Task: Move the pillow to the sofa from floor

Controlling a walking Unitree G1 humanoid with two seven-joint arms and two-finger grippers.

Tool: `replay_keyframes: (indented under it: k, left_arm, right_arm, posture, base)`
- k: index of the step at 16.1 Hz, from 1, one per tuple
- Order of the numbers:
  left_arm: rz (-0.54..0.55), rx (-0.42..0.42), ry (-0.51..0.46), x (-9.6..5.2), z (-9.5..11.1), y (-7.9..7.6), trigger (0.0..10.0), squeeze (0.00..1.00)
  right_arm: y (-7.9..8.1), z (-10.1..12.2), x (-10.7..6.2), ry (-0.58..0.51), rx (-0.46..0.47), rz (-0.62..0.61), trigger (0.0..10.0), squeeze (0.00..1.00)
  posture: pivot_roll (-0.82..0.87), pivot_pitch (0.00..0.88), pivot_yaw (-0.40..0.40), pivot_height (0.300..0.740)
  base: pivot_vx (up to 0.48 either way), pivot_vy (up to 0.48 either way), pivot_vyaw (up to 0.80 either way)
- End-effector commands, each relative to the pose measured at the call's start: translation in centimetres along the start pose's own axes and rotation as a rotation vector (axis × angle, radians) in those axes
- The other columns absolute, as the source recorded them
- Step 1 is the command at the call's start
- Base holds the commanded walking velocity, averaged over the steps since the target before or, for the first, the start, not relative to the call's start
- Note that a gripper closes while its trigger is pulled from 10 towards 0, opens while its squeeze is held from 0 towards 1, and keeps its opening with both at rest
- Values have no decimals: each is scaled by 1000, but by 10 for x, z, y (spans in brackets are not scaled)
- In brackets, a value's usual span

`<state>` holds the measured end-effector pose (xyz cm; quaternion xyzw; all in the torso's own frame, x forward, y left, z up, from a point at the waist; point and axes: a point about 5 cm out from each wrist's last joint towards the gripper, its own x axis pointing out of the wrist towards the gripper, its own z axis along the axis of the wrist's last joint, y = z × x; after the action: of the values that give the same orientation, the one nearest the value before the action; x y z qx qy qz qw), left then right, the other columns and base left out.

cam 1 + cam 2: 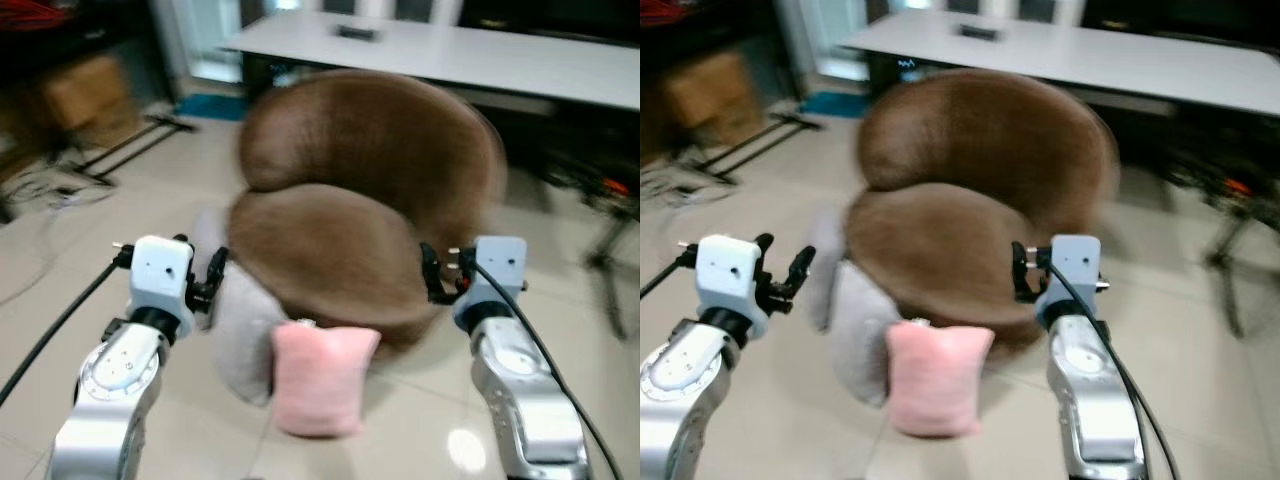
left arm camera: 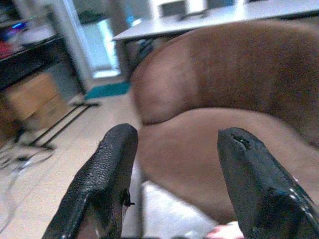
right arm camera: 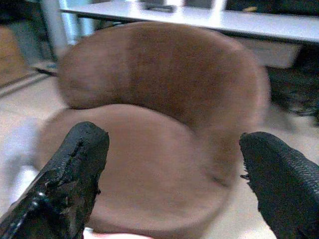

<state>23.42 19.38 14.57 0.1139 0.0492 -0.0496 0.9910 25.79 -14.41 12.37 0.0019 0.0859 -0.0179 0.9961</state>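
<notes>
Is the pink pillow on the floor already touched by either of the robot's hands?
Apart. In the left eye view the pink pillow stands on the floor between the arms, with the left hand and right hand raised above it, open, gaps plain.

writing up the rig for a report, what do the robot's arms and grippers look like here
Both arms are silver metal with rounded joint housings. Each wrist ends in a pale blue-white boxy block, and a black cable runs along each arm. The left gripper and right gripper each have two long black fingers with a rough, pebbled surface; the right fingers look scuffed.
</notes>
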Motion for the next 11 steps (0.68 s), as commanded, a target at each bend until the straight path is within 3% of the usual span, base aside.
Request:
replay_keyframes:
  k: [1, 8, 11]
  left_arm:
    - [-3, 0, -9, 2, 3, 0, 10000, 0]
    - [-8, 5, -8, 2, 3, -1, 10000, 0]
    - [-5, 6, -12, 3, 4, 0, 10000, 0]
  right_arm:
    - [-3, 2, 1, -19, -21, -8, 10000, 0]
    - [-1, 2, 1, -23, -13, -4, 10000, 0]
    - [2, 2, 1, -15, 43, 23, 10000, 0]
  posture:
    - [63, 0, -6, 740]
    - [63, 0, -6, 740]
    - [64, 0, -2, 740]
  base:
    - [330, 0, 0]
    - [330, 0, 0]
    - [330, 0, 0]
